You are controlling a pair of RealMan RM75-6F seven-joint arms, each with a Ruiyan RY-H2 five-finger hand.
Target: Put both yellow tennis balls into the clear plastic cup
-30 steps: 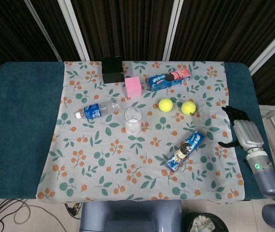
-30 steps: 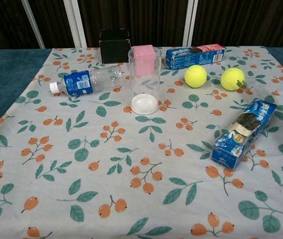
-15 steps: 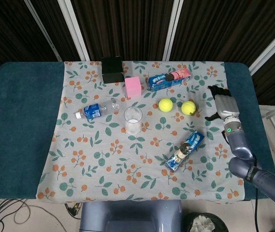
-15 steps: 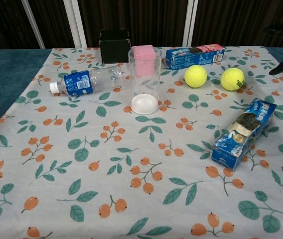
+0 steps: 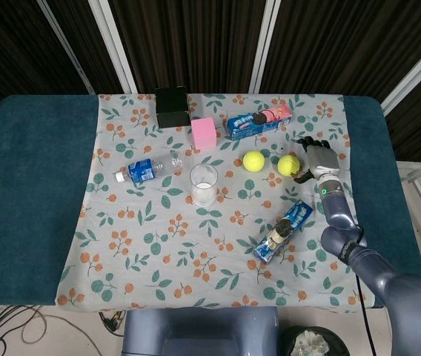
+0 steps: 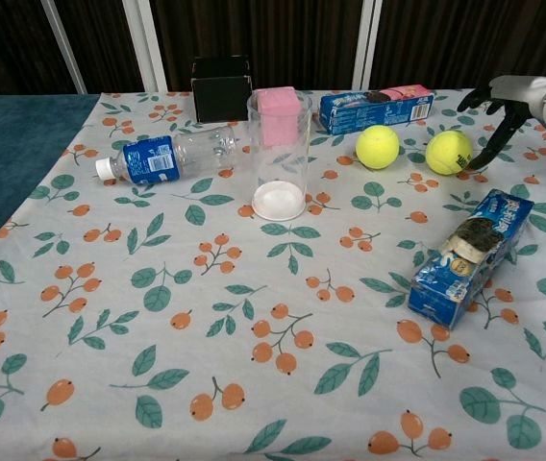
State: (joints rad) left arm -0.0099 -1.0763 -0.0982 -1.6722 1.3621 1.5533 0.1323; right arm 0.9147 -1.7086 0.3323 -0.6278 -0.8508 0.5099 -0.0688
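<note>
- Head view: cup point(image 5: 204, 185) upright mid-cloth, holding no ball. Both balls on the cloth toward the far right corner: one point(image 5: 253, 160) between cup and the other point(image 5: 288, 165). Right hand point(image 5: 316, 160) just beside the right ball, fingers spread, gripping nothing. Left hand just a fingertip at the left edge.
- Chest view: cup point(image 6: 279, 156) empty; balls point(image 6: 377, 147) point(image 6: 448, 152) loose; right hand point(image 6: 504, 104) open, near. Nothing done; both placements left.
</note>
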